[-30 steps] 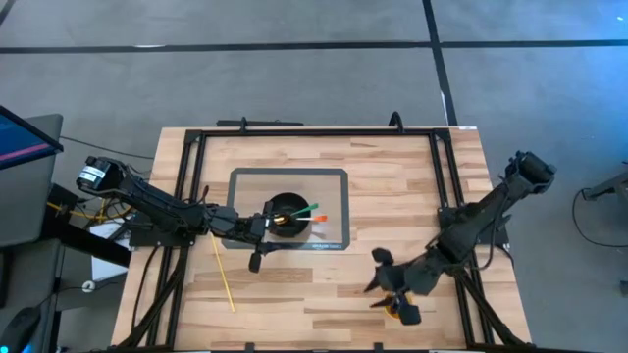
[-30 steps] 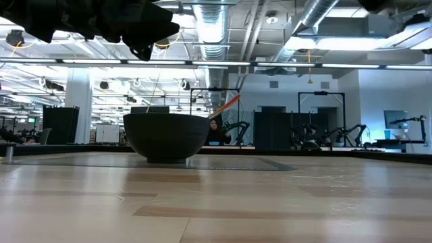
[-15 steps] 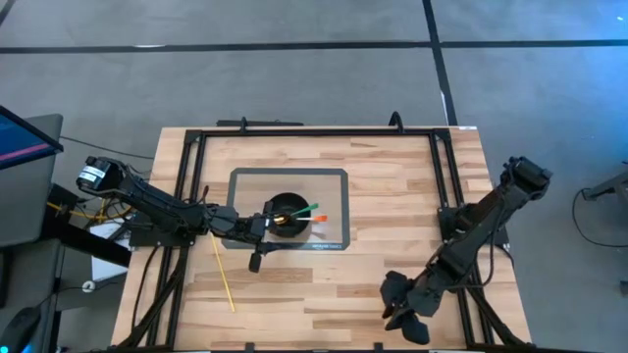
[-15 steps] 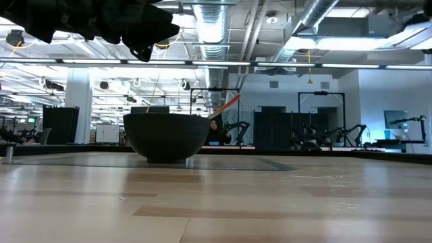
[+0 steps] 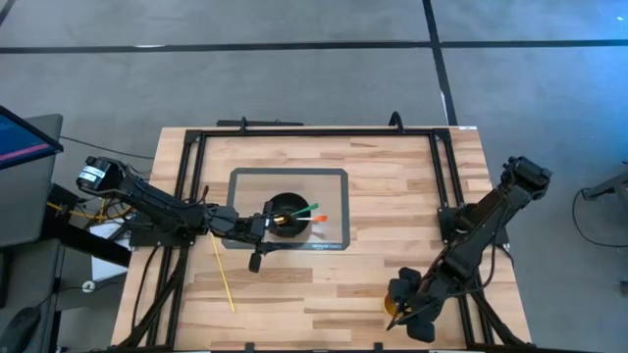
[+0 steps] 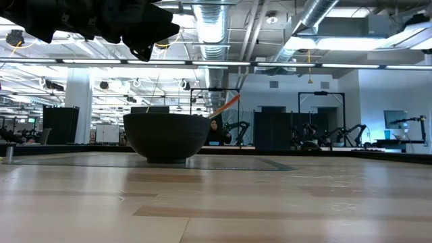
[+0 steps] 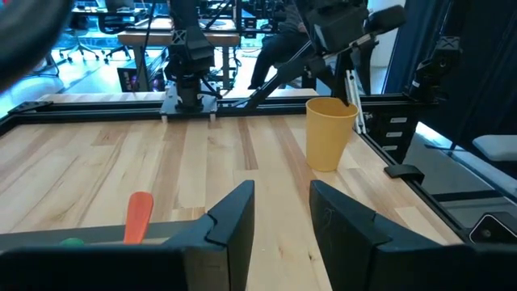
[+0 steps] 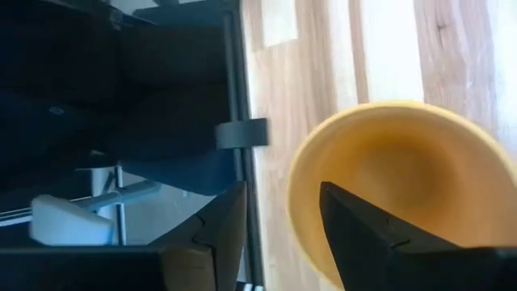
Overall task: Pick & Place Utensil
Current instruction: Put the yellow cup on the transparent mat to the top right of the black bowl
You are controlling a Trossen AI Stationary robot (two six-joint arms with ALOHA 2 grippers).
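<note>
A black round bowl (image 5: 286, 213) sits on a grey rectangular mat (image 5: 334, 181) on my light wooden table (image 5: 392, 186). Out of the bowl lean two utensils, one with a green handle (image 5: 304, 212) and one with an orange handle (image 5: 316, 219). Their long axes run nearly side by side, both handles pointing away from the bowl toward my right arm's side of the table. In the low view the orange handle (image 6: 231, 102) slants upward over the bowl's (image 6: 166, 135) rim.

A thin yellow stick (image 5: 224, 276) lies flat on the table beside the mat, its long axis running from near the bowl toward the front edge.

My left gripper (image 5: 259, 227) hovers just beside the bowl, on the side away from the handles. Its two dark fingers (image 7: 233, 217) stand a little apart, and nothing is held between them.

My right gripper (image 5: 404, 306) is near the front edge of the table, directly over an upright yellow plastic cup (image 7: 329, 133). Its fingers (image 8: 359, 222) are apart, pointing down at the cup's open mouth (image 8: 396, 178), and hold nothing.
</note>
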